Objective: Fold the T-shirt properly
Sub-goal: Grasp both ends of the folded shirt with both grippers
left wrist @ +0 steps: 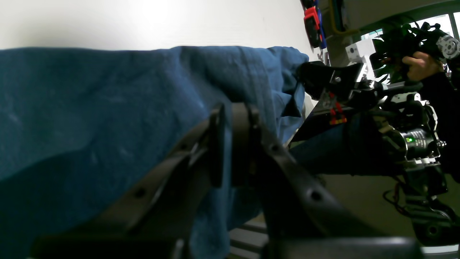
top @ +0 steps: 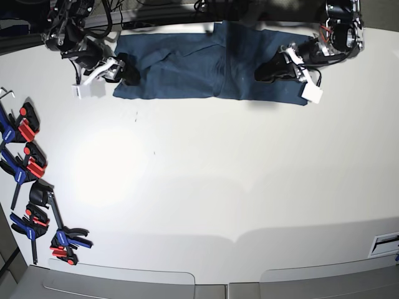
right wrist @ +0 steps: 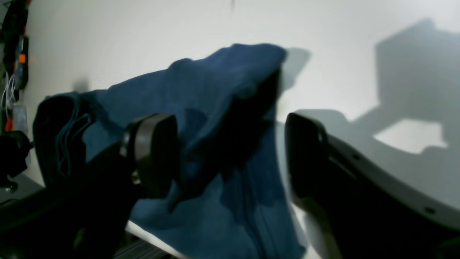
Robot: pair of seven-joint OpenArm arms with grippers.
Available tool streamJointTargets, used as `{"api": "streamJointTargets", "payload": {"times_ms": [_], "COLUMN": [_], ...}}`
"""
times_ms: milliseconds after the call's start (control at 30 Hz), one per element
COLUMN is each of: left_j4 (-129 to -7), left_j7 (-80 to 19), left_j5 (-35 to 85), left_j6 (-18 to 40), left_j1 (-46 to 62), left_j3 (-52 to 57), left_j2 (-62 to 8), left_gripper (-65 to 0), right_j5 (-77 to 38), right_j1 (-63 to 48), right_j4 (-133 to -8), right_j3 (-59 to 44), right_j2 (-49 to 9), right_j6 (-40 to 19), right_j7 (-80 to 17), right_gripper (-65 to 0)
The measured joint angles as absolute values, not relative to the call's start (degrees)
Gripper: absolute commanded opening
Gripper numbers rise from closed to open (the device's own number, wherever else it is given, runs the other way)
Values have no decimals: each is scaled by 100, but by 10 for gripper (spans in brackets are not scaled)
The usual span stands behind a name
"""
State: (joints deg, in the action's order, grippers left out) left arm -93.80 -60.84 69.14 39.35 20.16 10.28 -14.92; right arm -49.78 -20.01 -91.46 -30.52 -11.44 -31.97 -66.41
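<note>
Pinching the T-shirt (left wrist: 107, 108) tight, the left end effector (left wrist: 231, 144) is gripping cloth. The right end effector (right wrist: 230, 154) is gaping wide beside the hem, holding nothing; it is probably needing a firm hold before any fold across the desk (top: 206, 187).

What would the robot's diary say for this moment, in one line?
task: fold T-shirt | left gripper: shut on T-shirt | right gripper: open beside T-shirt | clamps: table's edge

Left gripper (left wrist: 231, 144): fingers pressed together, arm extended low. Right gripper (right wrist: 230, 154): fingers spread wide apart, arm likewise low.
</note>
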Motion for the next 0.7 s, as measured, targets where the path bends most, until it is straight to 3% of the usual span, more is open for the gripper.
{"api": "streamJointTargets", "payload": {"times_ms": [167, 233, 300, 500, 700], "left_j4": [-9382, -9380, -9380, -9382, -9382], "left_j7": [-6084, -6084, -6084, -6086, -6154], "left_j5": [6914, 6914, 6914, 6914, 6908], "left_j6": [3935, 3935, 3935, 3935, 3946], "left_j1": [2016, 2014, 2014, 2014, 2032], "left_j3": [1028, 1028, 1028, 1433, 2416], "left_j2": [-1492, -1492, -1492, -1490, -1505], "left_gripper": [-626, -626, -626, -626, -650], "right_j5": [-5041, -5043, -5033, -4930, -4954], "right_j1": [-1999, -1999, -1999, -2010, -1999], "right_j4": [-9150, -9148, -9148, -9111, -9115], "right_j3": [-2764, -2722, -2714, -2709, -2709], "right_j2": [-1144, -1142, -1144, -1140, -1144], "right_j6": [-3214, -3214, -3210, -3186, -3188], "right_j7": [-6628, -6652, -6735, -6995, -6997], "right_gripper": [-211, -243, -320, -650, -650]}}
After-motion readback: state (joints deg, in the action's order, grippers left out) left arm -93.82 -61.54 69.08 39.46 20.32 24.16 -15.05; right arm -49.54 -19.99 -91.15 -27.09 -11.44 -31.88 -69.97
